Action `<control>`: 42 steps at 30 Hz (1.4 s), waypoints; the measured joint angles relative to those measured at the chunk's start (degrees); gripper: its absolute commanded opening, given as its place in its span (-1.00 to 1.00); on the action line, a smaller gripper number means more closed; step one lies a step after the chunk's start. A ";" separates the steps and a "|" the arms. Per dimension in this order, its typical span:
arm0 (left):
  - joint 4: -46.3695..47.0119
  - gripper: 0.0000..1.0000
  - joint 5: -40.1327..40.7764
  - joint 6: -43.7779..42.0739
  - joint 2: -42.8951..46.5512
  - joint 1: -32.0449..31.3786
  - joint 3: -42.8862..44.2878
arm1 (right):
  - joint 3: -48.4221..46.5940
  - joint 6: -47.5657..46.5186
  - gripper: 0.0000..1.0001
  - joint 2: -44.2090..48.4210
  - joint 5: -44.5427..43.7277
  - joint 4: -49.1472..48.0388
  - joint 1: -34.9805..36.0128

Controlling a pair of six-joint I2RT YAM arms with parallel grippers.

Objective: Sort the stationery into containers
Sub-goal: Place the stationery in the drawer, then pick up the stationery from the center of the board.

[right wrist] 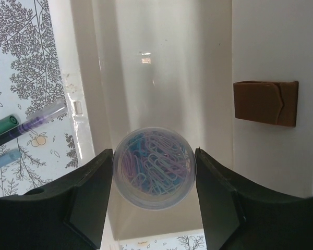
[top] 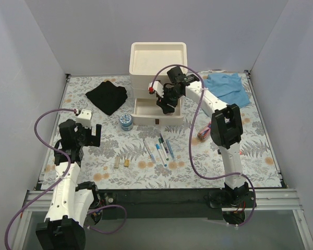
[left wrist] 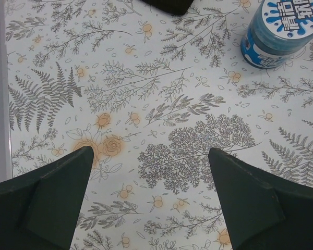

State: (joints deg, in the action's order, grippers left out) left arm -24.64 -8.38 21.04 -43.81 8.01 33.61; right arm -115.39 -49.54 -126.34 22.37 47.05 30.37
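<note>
Both fingers of the right gripper are pinching a clear round tub of coloured paper clips above the pulled-out drawer of the cream-white plastic organiser; the left gripper is hanging open near the blue round tub.

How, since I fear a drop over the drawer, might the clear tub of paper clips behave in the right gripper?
The clear tub is gripped on its smooth, curved wall, so it may slip or twist in the right gripper. Its loose paper clips may shift, though it looks light. Tipped over, it could roll.
</note>
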 measured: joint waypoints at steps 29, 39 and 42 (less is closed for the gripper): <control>-29.77 0.33 -18.62 -23.74 -14.03 -17.66 8.57 | 49.94 11.21 0.55 47.67 5.70 -10.23 -0.31; -25.57 0.19 -12.59 -11.98 -24.20 -19.50 7.17 | 54.55 15.21 0.55 50.97 3.72 -17.03 -0.31; -23.47 0.11 -10.91 -8.20 -24.55 -21.35 5.68 | 54.58 15.34 0.55 51.43 3.45 -18.05 -0.31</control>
State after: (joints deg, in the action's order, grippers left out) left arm -48.12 -19.29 12.84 -68.36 -13.34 39.29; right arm -60.82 -34.20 -74.91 25.82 28.99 30.06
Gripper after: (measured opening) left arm 0.596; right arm 0.775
